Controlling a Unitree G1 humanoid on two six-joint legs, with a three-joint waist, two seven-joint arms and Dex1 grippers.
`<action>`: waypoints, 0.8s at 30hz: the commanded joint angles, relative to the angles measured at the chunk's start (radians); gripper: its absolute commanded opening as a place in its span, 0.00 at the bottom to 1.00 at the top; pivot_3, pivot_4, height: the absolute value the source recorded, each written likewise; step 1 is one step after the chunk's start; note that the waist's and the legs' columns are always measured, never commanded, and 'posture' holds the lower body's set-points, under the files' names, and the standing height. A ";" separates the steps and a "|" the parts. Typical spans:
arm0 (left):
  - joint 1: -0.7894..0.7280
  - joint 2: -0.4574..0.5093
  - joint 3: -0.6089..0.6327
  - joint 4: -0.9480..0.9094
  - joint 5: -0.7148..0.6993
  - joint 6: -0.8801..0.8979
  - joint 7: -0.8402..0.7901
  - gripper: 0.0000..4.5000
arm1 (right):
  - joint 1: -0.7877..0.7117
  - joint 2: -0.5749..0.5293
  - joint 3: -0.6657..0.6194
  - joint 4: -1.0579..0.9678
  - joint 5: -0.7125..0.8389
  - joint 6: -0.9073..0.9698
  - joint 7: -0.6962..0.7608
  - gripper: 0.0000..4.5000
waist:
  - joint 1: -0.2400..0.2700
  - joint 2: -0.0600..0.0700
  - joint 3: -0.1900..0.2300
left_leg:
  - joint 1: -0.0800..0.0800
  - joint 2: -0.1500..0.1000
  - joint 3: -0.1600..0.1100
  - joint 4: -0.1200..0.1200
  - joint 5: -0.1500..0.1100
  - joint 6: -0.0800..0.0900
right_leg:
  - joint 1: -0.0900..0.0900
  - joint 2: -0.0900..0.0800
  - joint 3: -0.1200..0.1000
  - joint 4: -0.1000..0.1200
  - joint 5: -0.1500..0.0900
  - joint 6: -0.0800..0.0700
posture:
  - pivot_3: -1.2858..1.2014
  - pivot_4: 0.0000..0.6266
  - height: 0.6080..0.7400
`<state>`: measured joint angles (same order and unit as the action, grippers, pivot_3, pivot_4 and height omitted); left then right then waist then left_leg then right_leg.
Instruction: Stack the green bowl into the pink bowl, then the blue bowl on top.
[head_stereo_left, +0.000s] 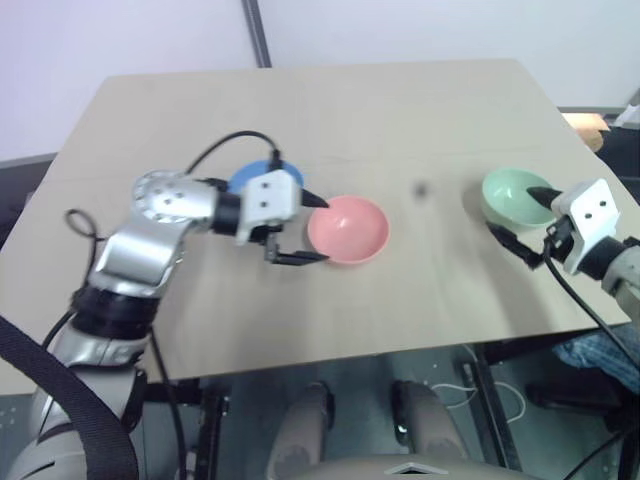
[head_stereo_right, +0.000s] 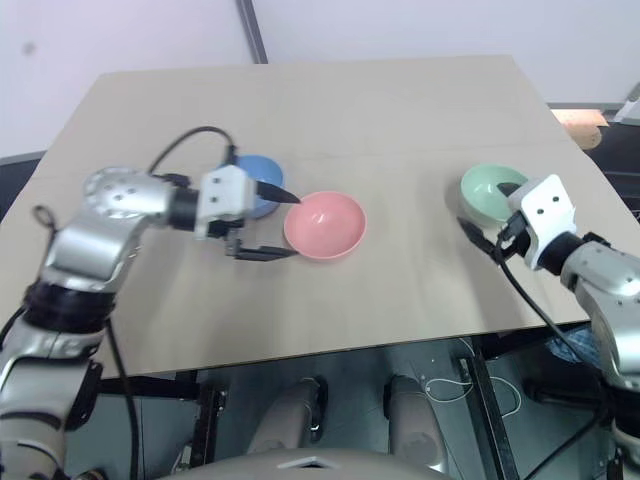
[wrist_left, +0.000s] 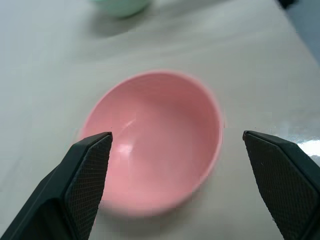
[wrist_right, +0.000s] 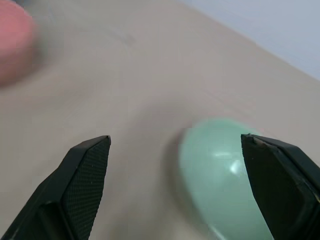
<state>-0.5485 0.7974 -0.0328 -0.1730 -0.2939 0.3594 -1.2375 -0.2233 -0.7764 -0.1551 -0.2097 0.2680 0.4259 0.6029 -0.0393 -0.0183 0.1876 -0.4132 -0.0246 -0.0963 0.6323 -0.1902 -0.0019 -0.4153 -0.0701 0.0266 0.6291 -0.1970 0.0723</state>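
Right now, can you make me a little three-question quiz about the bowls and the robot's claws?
1. True or false: the green bowl already sits inside the pink bowl.
2. Which bowl lies partly hidden behind the left claw? A) blue bowl B) green bowl C) pink bowl
3. Fill in: the open right claw is beside the ______ bowl.

Key: 1 false, they sit apart on the table; 2 A; 3 green.
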 joint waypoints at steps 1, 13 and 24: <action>0.059 -0.075 0.159 -0.082 -0.156 0.034 0.103 0.98 | -0.110 0.005 0.074 0.172 -0.075 -0.043 0.026 1.00 | 0.003 0.000 0.000 | 0.000 0.000 0.000 0.000 0.000 0.000 | 0.000 0.000 0.000 0.000 0.000 0.000 | 0.52 0.24 1.00; 0.213 -0.112 0.305 -0.198 -0.504 0.138 0.100 1.00 | -0.414 0.088 0.264 0.719 -0.265 -0.173 0.078 0.62 | 0.000 0.000 0.000 | 0.000 -0.001 0.000 0.000 0.000 0.000 | 0.000 0.000 0.000 0.000 0.003 -0.003 | 0.52 0.24 1.00; 0.242 -0.134 0.301 -0.115 -0.443 0.051 0.158 1.00 | -0.413 0.061 0.236 0.509 -0.306 -0.218 0.100 0.01 | 0.000 0.000 0.001 | 0.000 -0.001 0.000 0.000 0.000 0.000 | 0.000 0.000 0.000 0.000 0.004 -0.003 | 0.52 0.24 1.00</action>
<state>-0.3063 0.6689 0.2457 -0.2977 -0.7477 0.4464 -1.0924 -0.6274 -0.6970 0.1159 0.4313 -0.0671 0.2146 0.6799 -0.0393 -0.0180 0.1882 -0.4132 -0.0255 -0.0964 0.6325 -0.1901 -0.0020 -0.4152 -0.0698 0.0269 0.6288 -0.1935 0.0695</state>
